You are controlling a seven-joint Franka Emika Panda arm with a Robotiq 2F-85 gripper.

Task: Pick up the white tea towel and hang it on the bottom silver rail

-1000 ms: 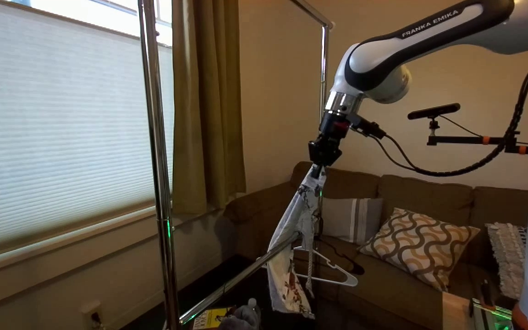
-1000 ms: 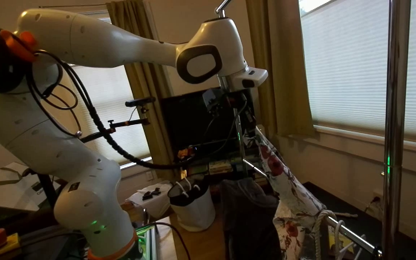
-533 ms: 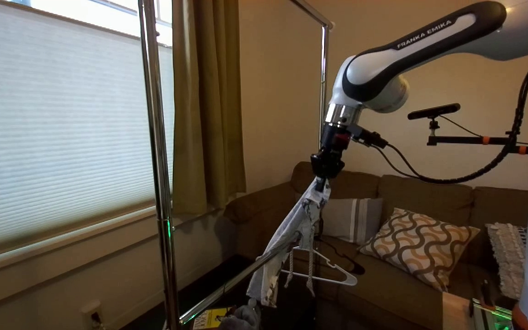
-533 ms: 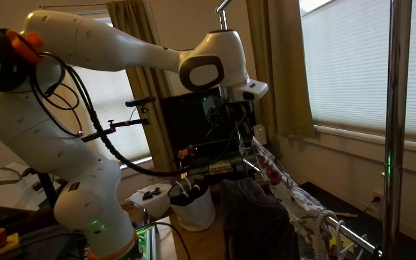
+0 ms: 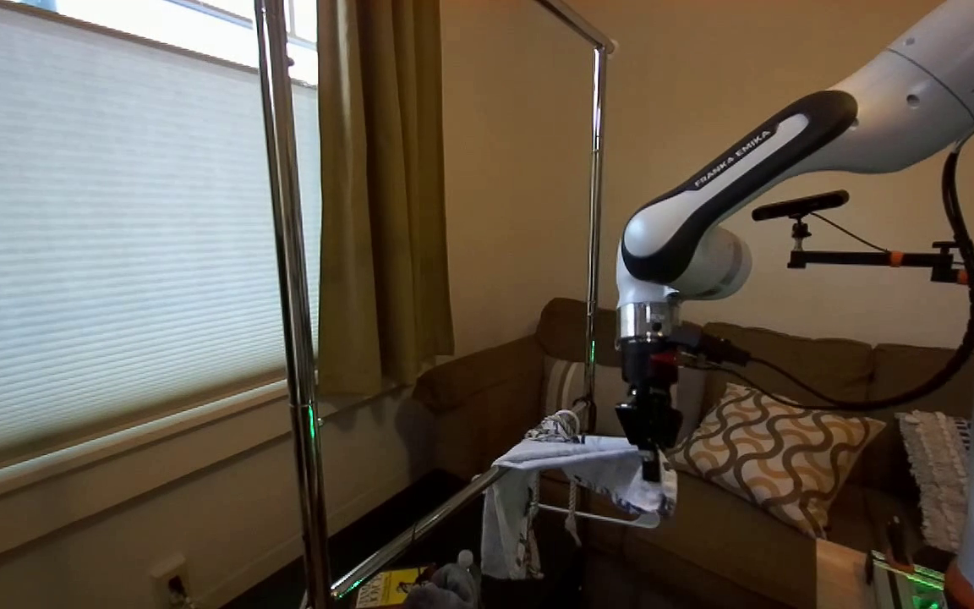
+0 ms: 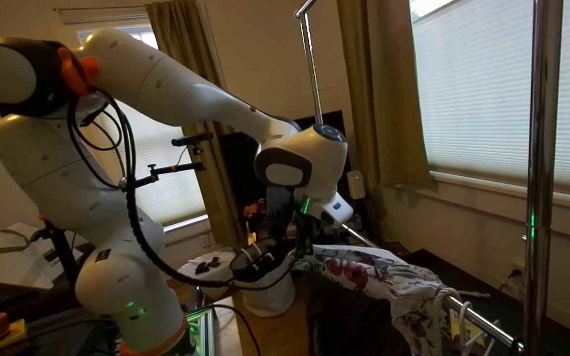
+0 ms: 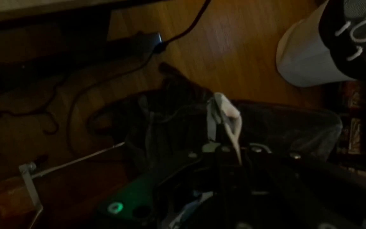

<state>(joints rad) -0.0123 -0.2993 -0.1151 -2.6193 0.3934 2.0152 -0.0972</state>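
Brn sofa [image 5: 732, 533], wht blind [image 5: 115, 245], wd flr [image 7: 230, 57]

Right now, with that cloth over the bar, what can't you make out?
Part of the bottom silver rail: covered by the white tea towel in both exterior views.
How much towel is pinched: hidden by the gripper in the dark wrist view.
Upper crossbar: mostly cut off by the top edge in both exterior views.
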